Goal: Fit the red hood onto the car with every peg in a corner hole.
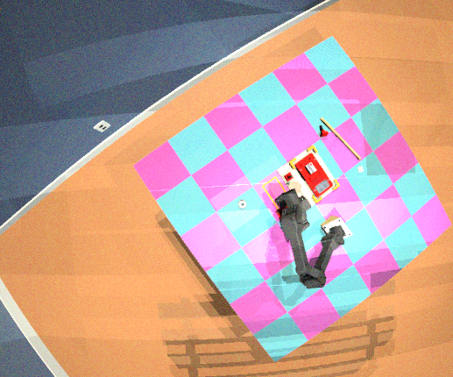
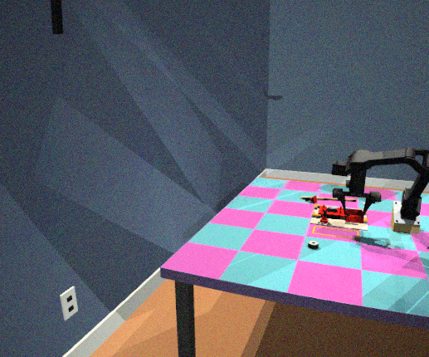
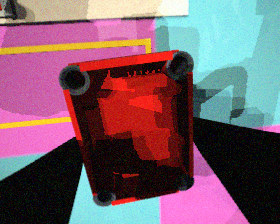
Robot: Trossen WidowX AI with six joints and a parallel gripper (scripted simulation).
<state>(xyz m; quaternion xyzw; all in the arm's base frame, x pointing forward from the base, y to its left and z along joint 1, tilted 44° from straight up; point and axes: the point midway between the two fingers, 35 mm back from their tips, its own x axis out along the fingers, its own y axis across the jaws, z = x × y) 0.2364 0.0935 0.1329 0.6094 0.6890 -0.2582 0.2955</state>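
Note:
The red hood is between the fingers of my gripper, which is shut on its two long sides. It hangs above the table, slightly turned in the wrist view, with a dark grey ring at each corner. In the top view the arm hides most of it. The red chassis sits in the cream jig with yellow corner brackets. A pale block shows on its deck. The pegs are too small to make out. The hood is beside the jig, not over the chassis in the top view.
A yellow outline lies beside the jig. A small red part stands at the jig's side. A white ring, a wooden stick and a red-black part lie farther out.

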